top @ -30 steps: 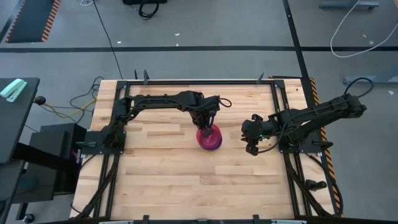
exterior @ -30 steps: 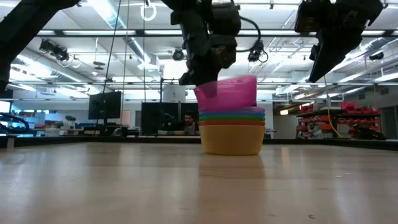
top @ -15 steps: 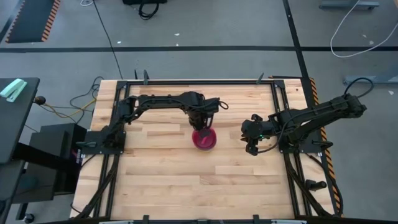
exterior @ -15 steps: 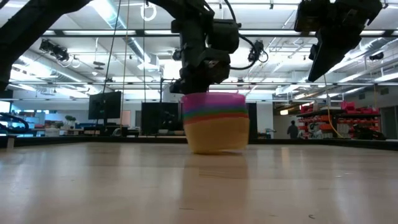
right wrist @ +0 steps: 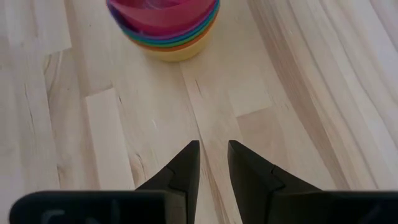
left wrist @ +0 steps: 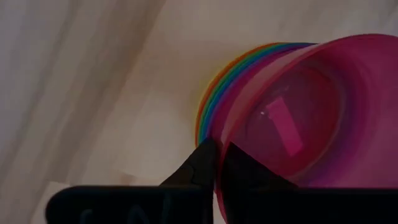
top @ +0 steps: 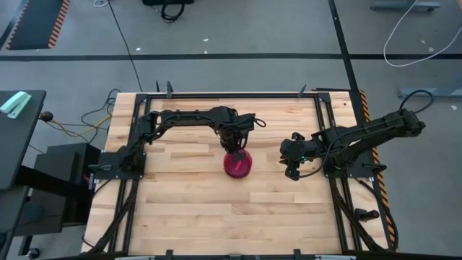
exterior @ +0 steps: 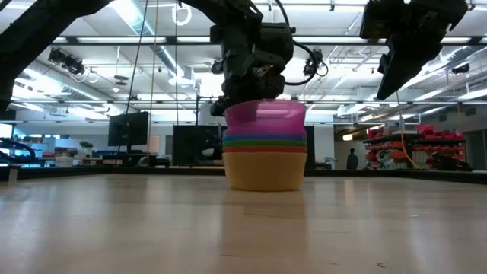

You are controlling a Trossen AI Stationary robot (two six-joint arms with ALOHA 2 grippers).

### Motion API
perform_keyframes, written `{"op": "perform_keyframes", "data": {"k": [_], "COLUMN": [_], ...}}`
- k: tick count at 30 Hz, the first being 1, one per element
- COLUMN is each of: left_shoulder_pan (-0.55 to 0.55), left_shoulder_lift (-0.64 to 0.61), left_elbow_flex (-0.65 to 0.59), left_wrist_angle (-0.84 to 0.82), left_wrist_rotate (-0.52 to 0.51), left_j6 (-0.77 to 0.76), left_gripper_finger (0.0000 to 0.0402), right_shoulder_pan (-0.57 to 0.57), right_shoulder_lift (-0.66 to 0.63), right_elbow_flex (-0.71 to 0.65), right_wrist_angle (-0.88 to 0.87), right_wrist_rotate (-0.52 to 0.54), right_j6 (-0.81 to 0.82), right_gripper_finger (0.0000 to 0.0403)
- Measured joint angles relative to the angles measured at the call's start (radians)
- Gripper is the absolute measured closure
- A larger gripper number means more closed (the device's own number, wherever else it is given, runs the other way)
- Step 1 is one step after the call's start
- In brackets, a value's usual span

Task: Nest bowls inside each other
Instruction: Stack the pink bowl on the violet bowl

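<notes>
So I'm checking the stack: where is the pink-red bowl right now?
The pink-red bowl tops the nested stack near the table's centre in the high view, its rim pinched by the left gripper; the right gripper waits to its right.

Worktop (top: pixel 188 209): pale wood planks, set in a black metal frame (top: pixel 231 94). Grey floor (top: pixel 238 29) around it, crossed by dark tape lines; white cable (top: pixel 411 32) looped far right, black cable (top: pixel 130 50) trailing far left. Low view: dark monitors (exterior: pixel 128 128) behind the worktop (left side), red shelving (exterior: pixel 426 148) right, a person (exterior: pixel 351 159) standing far off.
</notes>
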Motion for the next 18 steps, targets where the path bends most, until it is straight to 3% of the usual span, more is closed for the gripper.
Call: {"op": "perform_keyframes", "data": {"k": [4,18], "left_shoulder_pan": [0.0,0.008], "left_shoulder_lift": [0.001,0.001], "left_elbow_flex": [0.0,0.0], "left_wrist_angle": [0.001,0.0], "left_wrist_rotate": [0.025,0.028], "left_j6": [0.0,-0.005], "left_gripper_finger": [0.0362,0.0354], "right_shoulder_pan": [0.0,0.0], "right_shoulder_lift": [0.0,0.0], "right_elbow_flex": [0.0,0.0], "right_wrist_angle": [0.0,0.0], "right_wrist_rotate": [0.0,0.0], "right_j6": [0.0,-0.005], "right_gripper_finger": [0.0311,0.0312]}}
